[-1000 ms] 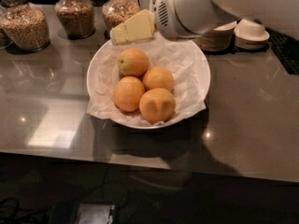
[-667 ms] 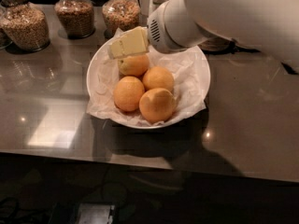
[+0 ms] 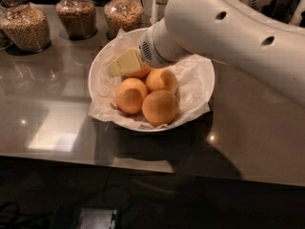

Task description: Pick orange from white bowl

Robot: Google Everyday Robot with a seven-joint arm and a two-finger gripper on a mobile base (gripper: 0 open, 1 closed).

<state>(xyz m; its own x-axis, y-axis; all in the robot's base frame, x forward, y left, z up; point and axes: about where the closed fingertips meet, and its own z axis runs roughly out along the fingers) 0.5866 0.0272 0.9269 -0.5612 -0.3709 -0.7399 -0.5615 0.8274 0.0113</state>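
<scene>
Gripper (image 3: 125, 62): held left of frame centre, low over the bowl's rear; open or closed cannot be told
Orange (image 3: 141, 72): rearmost fruit, largely hidden directly beneath the gripper
White bowl (image 3: 93, 73): mid-frame, paper-lined
Other oranges (image 3: 160, 107): three crowded in front, so approach from above is judged necessary
Arm (image 3: 228, 32): extended from upper right

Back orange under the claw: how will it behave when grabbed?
The claw hovers over the orange at the back of the white bowl. Round, so it probably rolls if nudged. It touches neighbouring oranges, so they may shift. Crumpled paper beneath likely gives.
</scene>
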